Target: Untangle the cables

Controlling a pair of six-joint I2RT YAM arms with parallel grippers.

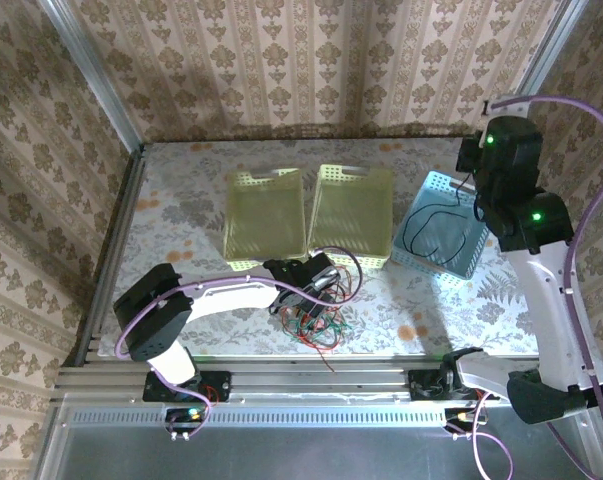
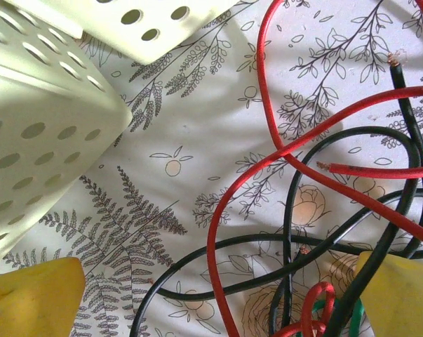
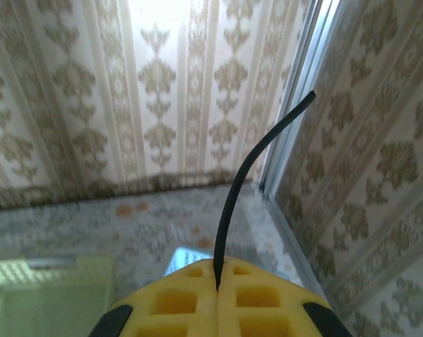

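left gripper (image 2: pixel 215 309): released, jaws wide, low over the surface (image 2: pixel 197 119), with the tangle between its yellow fingertips (image 2: pixel 29 298).
tangle (image 1: pixel 316 312): red, green and black cables heaped at the near middle of the surface, just in front of the two cream baskets (image 1: pixel 264 178).
right gripper (image 3: pixel 217 291): clenched on one black cable (image 3: pixel 233 182), raised at the far right above the blue basket (image 1: pixel 441 180); a black loop lies in that basket.
nearer arm: the left, by far; the right is well apart from the tangle.
strand axes: in the left wrist view the black strands run mostly across the gap from fingertip to fingertip, while a red loop (image 2: pixel 215 232) climbs away from the gripper.
key relation: the heap sits under the jaws and crowds toward the right fingertip, so a close here would likely take several strands at once.
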